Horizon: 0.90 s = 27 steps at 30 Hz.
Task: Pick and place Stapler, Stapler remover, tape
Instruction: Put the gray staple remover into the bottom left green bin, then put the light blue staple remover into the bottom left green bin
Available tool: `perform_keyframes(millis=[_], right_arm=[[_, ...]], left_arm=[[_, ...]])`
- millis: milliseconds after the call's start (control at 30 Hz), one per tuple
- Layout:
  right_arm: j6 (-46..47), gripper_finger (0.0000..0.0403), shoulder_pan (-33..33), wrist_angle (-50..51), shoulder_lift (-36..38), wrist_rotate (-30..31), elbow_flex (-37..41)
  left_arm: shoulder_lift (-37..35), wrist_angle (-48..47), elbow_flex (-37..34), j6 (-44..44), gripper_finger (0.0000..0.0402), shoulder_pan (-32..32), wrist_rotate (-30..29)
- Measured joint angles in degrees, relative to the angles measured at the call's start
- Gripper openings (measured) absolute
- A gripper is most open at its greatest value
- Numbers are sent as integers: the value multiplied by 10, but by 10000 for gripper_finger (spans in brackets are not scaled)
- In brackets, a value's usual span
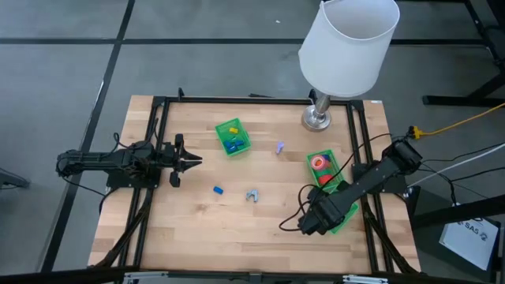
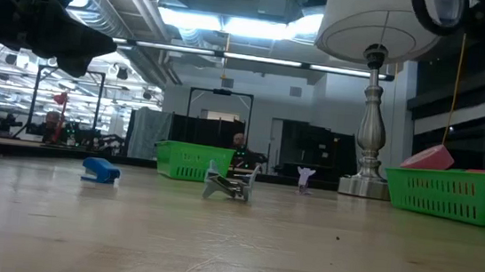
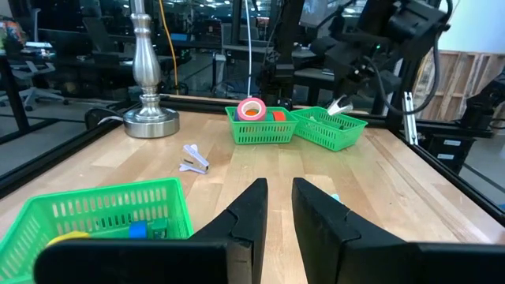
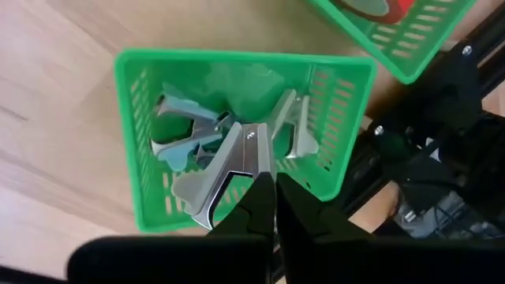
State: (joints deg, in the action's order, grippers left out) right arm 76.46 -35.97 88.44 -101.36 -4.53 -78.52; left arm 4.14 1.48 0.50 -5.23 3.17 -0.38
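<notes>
Looking first at the right claw, found its dark fingers closed tight on a remover, a thin piece of bright folded steel with curved, pointed prongs. Saw it held above the remover basket, a square tub of green plastic lattice at the table's right edge, with more steel removers heaped inside. Noted just beside it the tape basket, same green lattice, holding a ring-shaped roll of tape, red and pink, with a second reddish piece next to it.

Farther out on the pale wood-plank table, spotted a loose remover of grey metal near the middle, a small blue oblong stapler just to its left, and a tiny lilac remover nearer the lamp. Marked the lamp's white drum shade and turned, shiny metal stem and round foot at the far right corner. Saw a third green basket, the stapler basket, at the far middle, with blue and yellow staplers inside.

Found the left claw well apart over the table's left side, fingers standing a narrow slit apart, gripping nothing.
</notes>
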Motion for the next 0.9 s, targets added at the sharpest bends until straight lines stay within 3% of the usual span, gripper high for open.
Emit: perform_keyframes(millis=[267, 600, 900], right_arm=[[11, 11, 4, -11, 0, 24, 25], [4, 76, 36, -40, 0, 19, 44], [-74, 123, 79, -45, 0, -11, 15]], left_arm=[[0, 0, 0, 0, 58, 0, 0], [0, 0, 0, 0, 58, 0, 0], [0, 0, 0, 0, 58, 0, 0]])
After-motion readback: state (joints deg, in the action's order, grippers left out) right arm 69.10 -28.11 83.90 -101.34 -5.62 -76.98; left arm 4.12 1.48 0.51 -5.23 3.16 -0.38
